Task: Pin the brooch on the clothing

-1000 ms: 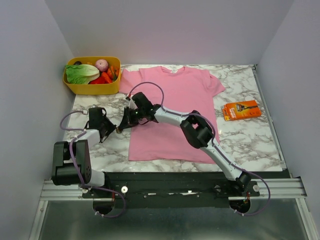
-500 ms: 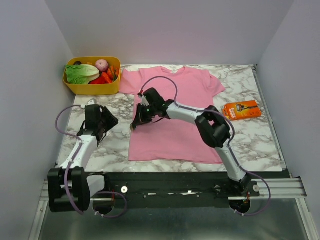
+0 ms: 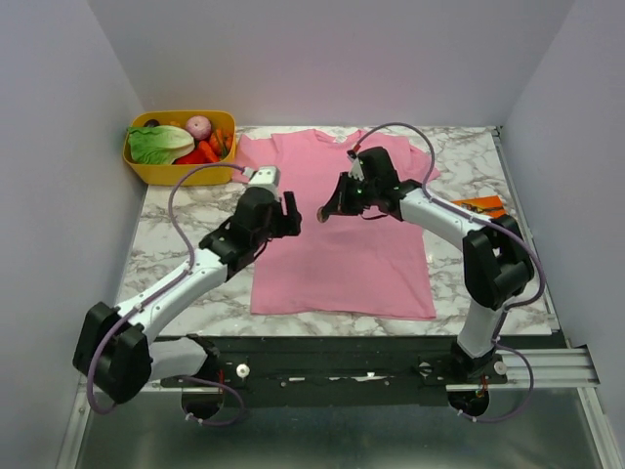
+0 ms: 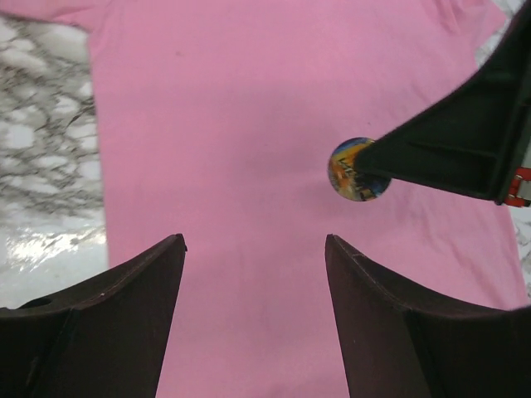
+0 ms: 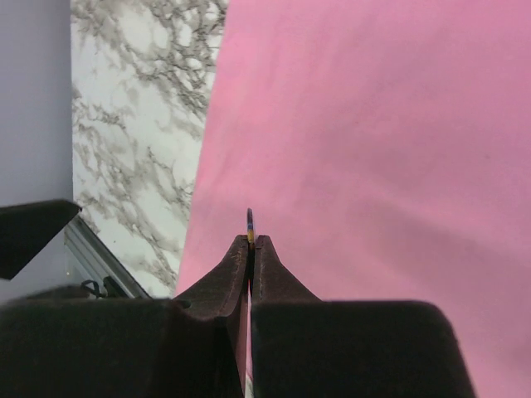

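Observation:
The clothing (image 3: 342, 249) is a pink T-shirt spread flat on the marble table. My right gripper (image 3: 325, 212) hovers over its chest, shut on the brooch (image 4: 358, 169), a small round disc with yellow, blue and brown colouring. The right wrist view shows the brooch (image 5: 250, 220) edge-on, sticking out past the pinched fingertips (image 5: 241, 253). My left gripper (image 4: 253, 242) hangs open over the shirt (image 4: 232, 124), just left of the brooch, with nothing between its fingers. In the top view the left gripper (image 3: 290, 212) faces the right one across a small gap.
A yellow bin (image 3: 146, 168) of toy vegetables stands at the table's back left. An orange package (image 3: 480, 204) lies right of the shirt, partly behind my right arm. Bare marble (image 5: 133, 124) shows left of the shirt. Grey walls close in the table.
My left arm has swung from the table's left side over the shirt and its gripper has opened. My right gripper has carried the brooch to the right, to the shirt's chest.

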`<act>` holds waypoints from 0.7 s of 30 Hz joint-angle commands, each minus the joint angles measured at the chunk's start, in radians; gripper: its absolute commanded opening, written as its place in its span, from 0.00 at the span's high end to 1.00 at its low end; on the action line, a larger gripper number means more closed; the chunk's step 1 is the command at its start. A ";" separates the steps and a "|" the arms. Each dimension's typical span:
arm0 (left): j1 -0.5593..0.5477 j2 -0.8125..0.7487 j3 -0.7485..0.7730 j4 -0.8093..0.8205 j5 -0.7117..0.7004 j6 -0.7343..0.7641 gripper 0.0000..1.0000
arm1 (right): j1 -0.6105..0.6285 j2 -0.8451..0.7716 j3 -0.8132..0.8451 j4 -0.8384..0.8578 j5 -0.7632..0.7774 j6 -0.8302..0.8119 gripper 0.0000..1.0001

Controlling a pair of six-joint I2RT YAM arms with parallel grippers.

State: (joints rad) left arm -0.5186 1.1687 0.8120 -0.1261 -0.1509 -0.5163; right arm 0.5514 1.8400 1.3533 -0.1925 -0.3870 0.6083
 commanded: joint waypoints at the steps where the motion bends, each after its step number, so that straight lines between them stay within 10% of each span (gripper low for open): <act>1: -0.204 0.117 0.142 0.026 -0.253 0.182 0.23 | -0.025 -0.080 -0.052 -0.047 0.039 -0.012 1.00; 21: -0.446 0.407 0.306 0.014 -0.487 0.367 0.35 | -0.054 -0.154 -0.059 -0.104 0.004 0.016 1.00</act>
State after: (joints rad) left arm -0.9531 1.5364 1.1053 -0.1356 -0.5587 -0.1696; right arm 0.5018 1.7245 1.3037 -0.2760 -0.3618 0.6125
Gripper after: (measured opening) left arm 0.658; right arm 0.088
